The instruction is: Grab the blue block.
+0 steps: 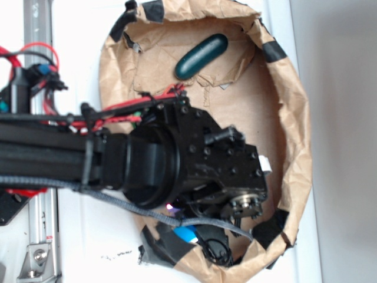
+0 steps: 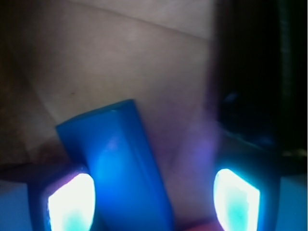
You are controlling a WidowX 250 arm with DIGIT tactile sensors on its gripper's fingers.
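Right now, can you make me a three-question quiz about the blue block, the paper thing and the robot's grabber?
1. Where is the blue block?
A. Between the end effector's fingers, nearer the one on the picture's left
B. Beside the dark teal oblong
C. Outside the paper bowl

2. What colour is the rounded oblong near the bowl's top edge?
A. Red
B. Dark teal
C. Yellow

3. How do the end effector's jaws stand?
A. Apart
B. Pressed flat together
C. Clamped on the oblong

Answers: 1 A, the wrist view shows the block between the glowing fingers. 2 B, the exterior view shows it. 3 A, bare paper shows between the block and the other finger.
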